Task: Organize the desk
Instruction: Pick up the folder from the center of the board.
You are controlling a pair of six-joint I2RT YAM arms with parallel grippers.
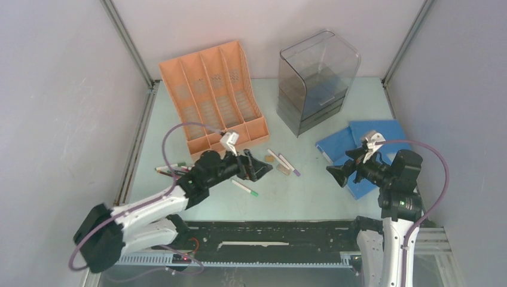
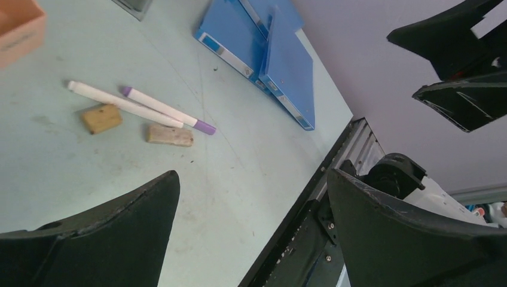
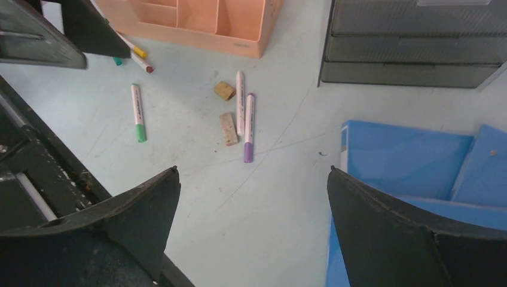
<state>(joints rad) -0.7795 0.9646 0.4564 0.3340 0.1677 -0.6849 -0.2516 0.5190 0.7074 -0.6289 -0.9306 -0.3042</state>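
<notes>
**Left.** The worktop [image 1: 311, 200], a pale green surface, spanned the whole enclosure and carried every item. A loose cluster of markers [image 1: 170, 169] lay at its left, partly hidden by the left arm [image 1: 155, 203]. An orange file organiser [image 1: 212, 95] stood at the rear left.

**Centre.** The left gripper [image 1: 262, 169] hovered well above the worktop with its jaws spread wide and nothing between them. A green-capped marker [image 1: 246, 189] lay just on its near side. Beyond its tips, a white marker [image 3: 240, 101] and a purple-capped marker [image 3: 249, 125] lay side by side. Two cork pieces [image 3: 228, 128] sat close against them. A grey drawer unit [image 1: 314, 89] stood at the rear.

**Right.** The right gripper [image 1: 336, 171] hung over the near-left corner of the overlapping blue folders [image 1: 382, 131]. Its jaws were equally spread and it held nothing.

**Findings.** In my judgement nothing had been sorted yet.

**Hazards:**
- The round markers would roll if a finger came down off-centre.
- The paired markers and corks lay so close that a wide-open descent on one would likely knock the others aside.
- The folders lay flat near the right edge. A failed pinch could slide them towards the frame rail or off the worktop.
- The two grippers faced each other across a short gap. A reach by both towards the middle at once risked contact between them.
</notes>
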